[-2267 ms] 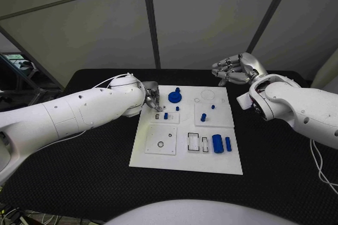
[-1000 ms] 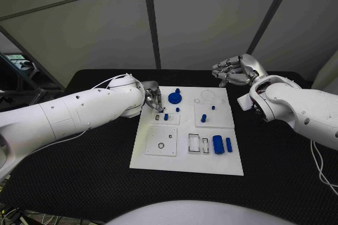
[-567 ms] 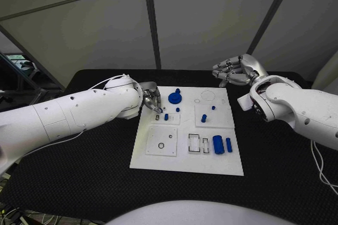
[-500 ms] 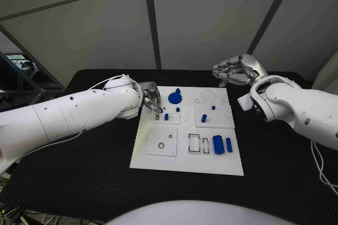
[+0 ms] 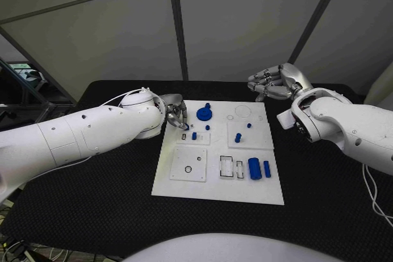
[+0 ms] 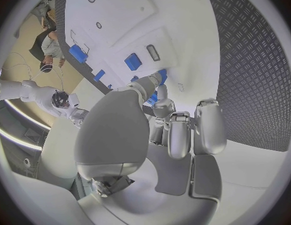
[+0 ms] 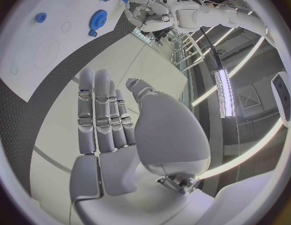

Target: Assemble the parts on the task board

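Left hand (image 5: 174, 115) is hovering at the board's (image 5: 184, 185) far left corner, fingers drawn together and tips pointing down, with a small blue piece pinched between them. The blue gear (image 5: 204, 113) is sitting just beside the fingertips, on the side toward the right hand. Judgement: the step is seating a small piece, so the hand should be coming straight down, keeping the piece upright and clear of the gear. Right hand (image 5: 274, 80) is waiting past the board's far right corner, well apart, fingers loosely curled, holding nothing. No writing or labels are readable.
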Motion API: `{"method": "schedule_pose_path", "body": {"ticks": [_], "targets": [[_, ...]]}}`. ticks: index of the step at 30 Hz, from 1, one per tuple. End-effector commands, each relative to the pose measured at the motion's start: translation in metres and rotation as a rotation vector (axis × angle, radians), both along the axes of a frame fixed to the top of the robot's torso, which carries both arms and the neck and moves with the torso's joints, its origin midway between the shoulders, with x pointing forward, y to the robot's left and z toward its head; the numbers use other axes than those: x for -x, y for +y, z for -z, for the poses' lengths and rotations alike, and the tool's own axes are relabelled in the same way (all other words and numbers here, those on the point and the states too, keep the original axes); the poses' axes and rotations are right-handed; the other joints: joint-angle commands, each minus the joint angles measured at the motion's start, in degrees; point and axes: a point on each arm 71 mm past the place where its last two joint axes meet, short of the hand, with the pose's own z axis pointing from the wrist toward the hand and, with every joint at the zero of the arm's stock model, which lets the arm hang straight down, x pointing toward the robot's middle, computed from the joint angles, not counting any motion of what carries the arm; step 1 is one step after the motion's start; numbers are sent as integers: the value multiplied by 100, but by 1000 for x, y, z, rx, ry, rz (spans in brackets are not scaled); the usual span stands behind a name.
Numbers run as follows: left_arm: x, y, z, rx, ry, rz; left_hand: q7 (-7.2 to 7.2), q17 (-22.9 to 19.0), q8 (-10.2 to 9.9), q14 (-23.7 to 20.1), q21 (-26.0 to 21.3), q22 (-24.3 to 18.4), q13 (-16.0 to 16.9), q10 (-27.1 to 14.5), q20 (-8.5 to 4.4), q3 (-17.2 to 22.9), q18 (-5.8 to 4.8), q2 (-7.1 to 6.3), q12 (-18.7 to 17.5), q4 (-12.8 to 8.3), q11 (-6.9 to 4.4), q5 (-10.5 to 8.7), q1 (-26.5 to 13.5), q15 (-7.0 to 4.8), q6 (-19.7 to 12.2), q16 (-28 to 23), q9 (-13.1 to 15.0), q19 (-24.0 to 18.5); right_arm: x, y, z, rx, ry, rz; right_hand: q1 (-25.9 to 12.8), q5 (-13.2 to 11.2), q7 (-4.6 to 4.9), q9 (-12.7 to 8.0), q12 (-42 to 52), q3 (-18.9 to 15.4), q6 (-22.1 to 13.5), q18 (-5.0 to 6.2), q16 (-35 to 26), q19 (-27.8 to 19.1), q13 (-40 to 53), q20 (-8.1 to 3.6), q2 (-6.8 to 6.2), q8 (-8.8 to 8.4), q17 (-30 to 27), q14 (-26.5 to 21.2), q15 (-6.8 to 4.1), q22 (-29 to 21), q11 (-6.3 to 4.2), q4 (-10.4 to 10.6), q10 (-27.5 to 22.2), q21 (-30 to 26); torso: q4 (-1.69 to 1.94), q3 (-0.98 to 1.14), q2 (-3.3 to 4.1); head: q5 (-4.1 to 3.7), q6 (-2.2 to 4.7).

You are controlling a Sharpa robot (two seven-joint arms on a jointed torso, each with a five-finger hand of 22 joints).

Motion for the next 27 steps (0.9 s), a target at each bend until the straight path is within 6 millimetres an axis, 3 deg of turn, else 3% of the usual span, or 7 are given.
{"method": "schedule_pose_path", "body": {"ticks": [1,27], "targets": [[-1,-1,-4,1,-56,18,-19,1427,59,568,32,584,7,11,3,24,-405,59,19,2,-20,13,23,-34,-21,33,431,21,0,1,-1,-1,-4,-8,-60,21,13,7,28,-3,-47,64,-38,3,-6,15,19,30,5,3,49,-5,-13,33,-46,-33,-10,0,1,-4,-7],[-2,6,-10,-68,-136,41,-23,1465,93,581,60,608,19,33,-1,77,-412,47,22,-22,-25,16,17,-38,-33,55,492,38,0,-1,-1,0,-4,-4,-68,18,14,7,32,-4,-49,64,-40,4,-8,16,20,31,6,1,50,-9,-12,40,-50,-38,-12,3,2,-2,-14]]}}
